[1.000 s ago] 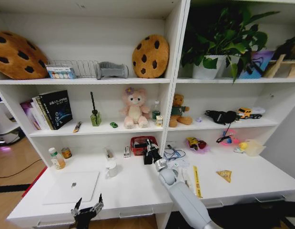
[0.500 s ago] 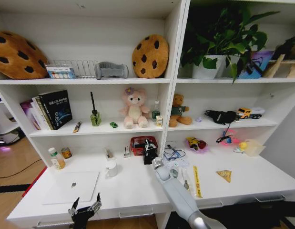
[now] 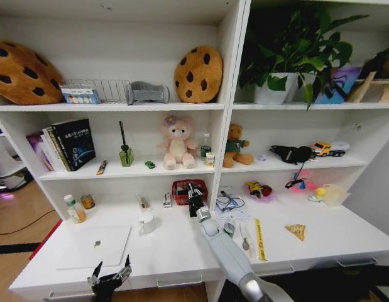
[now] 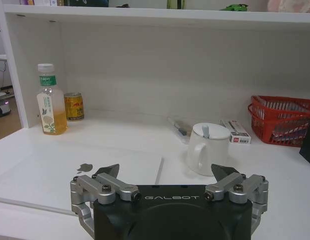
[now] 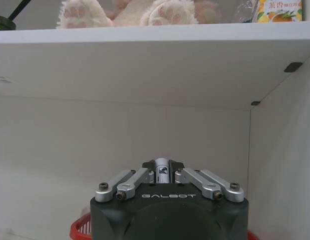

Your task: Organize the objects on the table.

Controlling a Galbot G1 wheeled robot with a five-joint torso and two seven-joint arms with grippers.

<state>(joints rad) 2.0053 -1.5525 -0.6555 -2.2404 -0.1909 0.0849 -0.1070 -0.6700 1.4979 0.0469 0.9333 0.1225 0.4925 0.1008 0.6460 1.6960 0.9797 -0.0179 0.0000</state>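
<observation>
The right claw (image 3: pixel 193 189) reaches to the middle of the frame and hangs right over the red basket (image 3: pixel 183 192) at the back of the table (image 3: pixel 175 248). Its fingers are pinched on a small silvery piece (image 5: pixel 162 169) whose long axis runs straight out along the fingers; what it is I cannot tell. The basket lies directly beneath, its rim peeking out under the claw body in the wrist view, so any drop goes straight down. The left claw (image 3: pixel 109 278) idles spread open at the lower left edge, near the laptop (image 3: pixel 95 246). Against a second ago, the right arm has pushed farther back over the basket.
</observation>
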